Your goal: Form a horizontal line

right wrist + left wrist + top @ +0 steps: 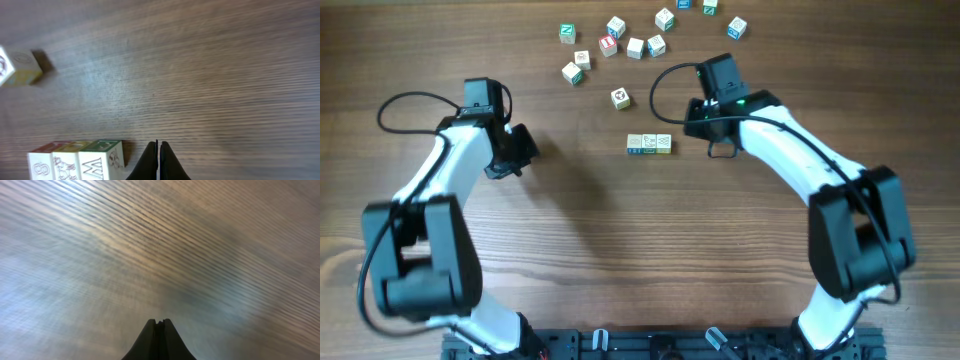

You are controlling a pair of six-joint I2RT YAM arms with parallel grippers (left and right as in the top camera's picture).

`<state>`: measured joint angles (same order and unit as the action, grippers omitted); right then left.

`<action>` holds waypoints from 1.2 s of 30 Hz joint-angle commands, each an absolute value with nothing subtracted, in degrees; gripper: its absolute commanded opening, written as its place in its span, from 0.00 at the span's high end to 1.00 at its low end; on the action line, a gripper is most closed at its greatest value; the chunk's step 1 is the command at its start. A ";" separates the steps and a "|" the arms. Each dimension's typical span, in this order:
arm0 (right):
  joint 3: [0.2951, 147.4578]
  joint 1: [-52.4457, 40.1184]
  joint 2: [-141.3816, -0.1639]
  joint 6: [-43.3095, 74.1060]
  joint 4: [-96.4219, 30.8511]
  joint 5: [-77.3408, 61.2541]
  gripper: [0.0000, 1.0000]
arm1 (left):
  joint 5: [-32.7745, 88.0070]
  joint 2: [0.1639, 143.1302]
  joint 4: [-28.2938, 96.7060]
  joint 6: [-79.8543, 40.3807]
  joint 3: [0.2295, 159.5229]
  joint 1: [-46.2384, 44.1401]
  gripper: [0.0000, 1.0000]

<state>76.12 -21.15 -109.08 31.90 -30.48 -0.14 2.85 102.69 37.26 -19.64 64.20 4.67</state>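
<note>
Since both of my finger pairs are pressed shut on nothing, neither holds a cube. Just left of my right gripper [159,146], near but not touching, sits the horizontal line [75,161]. Its three cubes stand edge to edge, likely set flush so the row reads straight. Farther out to the left, one loose cube [20,67] lies well apart. My left gripper [159,324] faces only bare table [150,240]. Only the overhead view shows the scattered cubes [636,47] far beyond both.
</note>
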 commanded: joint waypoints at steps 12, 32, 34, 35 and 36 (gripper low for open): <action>76.05 -19.38 -73.95 26.74 -45.01 13.15 0.95 | 1.80 60.51 49.17 -12.16 64.07 -4.43 0.96; 75.07 -19.38 -49.95 29.63 -64.99 14.15 0.95 | -1.13 25.76 66.94 -17.47 64.07 -7.88 0.74; 73.23 -19.42 -50.33 31.53 -65.91 14.15 0.95 | -1.15 25.76 67.35 -17.39 64.07 -7.88 0.75; 71.90 -19.42 -50.46 32.10 -66.35 14.17 0.95 | -1.15 25.78 67.64 -17.39 64.07 -7.88 0.75; 70.65 -19.42 -50.46 32.84 -66.85 14.17 0.95 | -1.15 25.76 68.07 -17.37 64.07 -7.88 0.75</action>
